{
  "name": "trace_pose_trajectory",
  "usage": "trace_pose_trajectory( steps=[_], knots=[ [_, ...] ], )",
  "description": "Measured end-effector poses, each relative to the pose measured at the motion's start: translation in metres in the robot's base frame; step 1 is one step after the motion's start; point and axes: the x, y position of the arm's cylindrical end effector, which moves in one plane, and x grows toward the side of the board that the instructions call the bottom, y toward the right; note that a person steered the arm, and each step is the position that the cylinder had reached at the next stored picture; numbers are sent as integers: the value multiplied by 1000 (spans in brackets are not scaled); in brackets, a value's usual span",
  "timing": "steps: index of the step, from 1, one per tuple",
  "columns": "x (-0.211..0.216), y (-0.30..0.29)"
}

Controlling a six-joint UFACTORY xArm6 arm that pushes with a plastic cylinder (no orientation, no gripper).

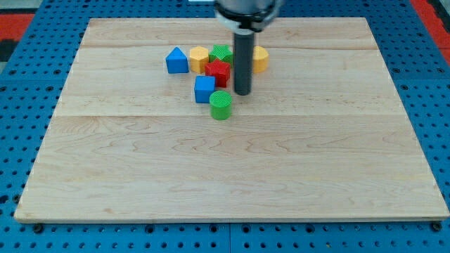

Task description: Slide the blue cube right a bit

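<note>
**Wooden counter, blue cube not yet pushed**

Pale planked wood forms the counter (232,176), smooth and matte. Matte plastic blocks cluster at upper centre. My tip (242,93) stands just right of the blue cube (204,88), the wrong side for a rightward push, so the whole slide looks left to do. No jaws exist here. A ribbed green cylinder (221,105) sits below-right of the cube.

Blue cube (204,88) upright on the board, upper centre
</note>
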Motion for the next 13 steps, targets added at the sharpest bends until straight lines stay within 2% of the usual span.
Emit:
trace_pose_trajectory(
  steps=[1, 2, 3, 4, 6, 8, 11, 13],
  knots=[
    [22, 53],
    [85, 20],
    [100, -48],
    [88, -107],
    [26, -159],
    [-8, -155],
    [16, -149],
    [-9, -144]
  ],
)
